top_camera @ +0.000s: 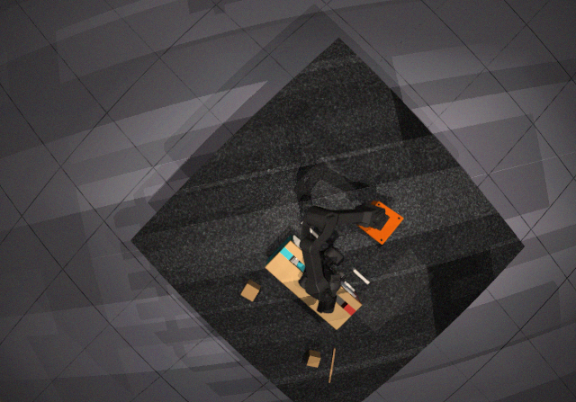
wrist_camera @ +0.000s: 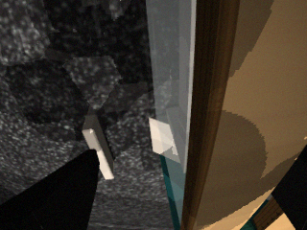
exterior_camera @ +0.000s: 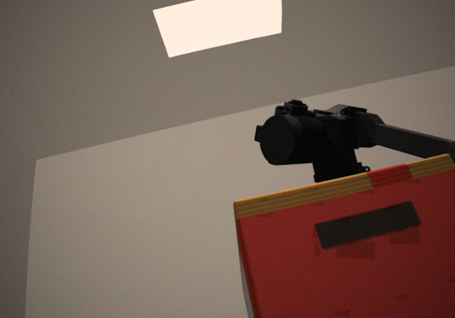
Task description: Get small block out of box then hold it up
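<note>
The box has a tan top, a teal end (top_camera: 292, 254) and a red end (top_camera: 349, 308). In the exterior view I see the red end (exterior_camera: 349, 248) with a dark slot (exterior_camera: 367, 224), and my arm (exterior_camera: 312, 141) above it. In the wrist view my gripper (wrist_camera: 169, 146) is open and empty. It straddles the box's front top edge (wrist_camera: 205, 122), with one finger over the table and one over the tan top. A small pale piece (wrist_camera: 163, 137), perhaps the block, shows at the clear front pane (wrist_camera: 169, 52). I cannot tell whether it is inside.
A white bar (top_camera: 361, 275) lies on the table in front of the box; it also shows in the wrist view (wrist_camera: 98, 151). Two tan cubes (top_camera: 250, 290) (top_camera: 313, 358) and a thin stick (top_camera: 331, 365) lie apart from the box. The orange base plate (top_camera: 382, 222) is in front of the box.
</note>
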Action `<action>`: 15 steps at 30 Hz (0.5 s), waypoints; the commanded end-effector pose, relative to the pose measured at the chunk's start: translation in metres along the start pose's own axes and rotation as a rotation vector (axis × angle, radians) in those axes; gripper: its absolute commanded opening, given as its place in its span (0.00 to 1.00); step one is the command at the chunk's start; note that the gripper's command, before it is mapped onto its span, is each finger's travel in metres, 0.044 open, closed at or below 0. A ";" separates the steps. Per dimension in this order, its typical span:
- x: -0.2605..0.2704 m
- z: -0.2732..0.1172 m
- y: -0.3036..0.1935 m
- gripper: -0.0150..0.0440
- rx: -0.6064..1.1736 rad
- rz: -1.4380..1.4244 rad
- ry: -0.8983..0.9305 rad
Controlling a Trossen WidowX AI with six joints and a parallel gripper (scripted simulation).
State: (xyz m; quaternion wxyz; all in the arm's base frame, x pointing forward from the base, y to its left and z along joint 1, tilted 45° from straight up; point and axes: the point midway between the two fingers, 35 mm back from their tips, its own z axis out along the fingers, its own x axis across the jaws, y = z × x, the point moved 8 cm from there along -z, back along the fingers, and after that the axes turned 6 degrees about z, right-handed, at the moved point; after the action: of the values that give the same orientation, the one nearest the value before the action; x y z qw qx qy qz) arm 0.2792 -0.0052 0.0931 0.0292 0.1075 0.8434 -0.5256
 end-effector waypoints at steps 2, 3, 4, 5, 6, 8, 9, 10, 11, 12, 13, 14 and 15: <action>0.001 0.002 0.007 0.93 0.013 0.006 0.013; 0.001 0.002 0.007 0.93 0.013 0.006 0.013; 0.001 0.002 0.007 0.93 0.013 0.006 0.013; 0.001 0.002 0.007 0.93 0.013 0.006 0.013; 0.001 0.002 0.007 0.93 0.013 0.006 0.013; 0.001 0.003 0.005 0.93 0.013 0.006 0.013; 0.001 0.003 0.004 0.93 0.013 0.006 0.013; 0.000 0.003 0.003 0.93 0.013 0.006 0.013; 0.000 0.004 0.002 0.93 0.013 0.006 0.013; 0.000 0.004 0.001 0.93 0.013 0.006 0.013; 0.000 0.004 0.000 0.93 0.013 0.006 0.013; 0.000 0.005 -0.001 0.93 0.013 0.006 0.013; 0.000 0.005 -0.002 0.93 0.013 0.006 0.013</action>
State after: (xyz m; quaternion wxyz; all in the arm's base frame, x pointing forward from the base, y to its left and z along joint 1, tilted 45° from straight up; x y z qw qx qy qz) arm 0.2791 -0.0071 0.0896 0.0244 0.1125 0.8404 -0.5295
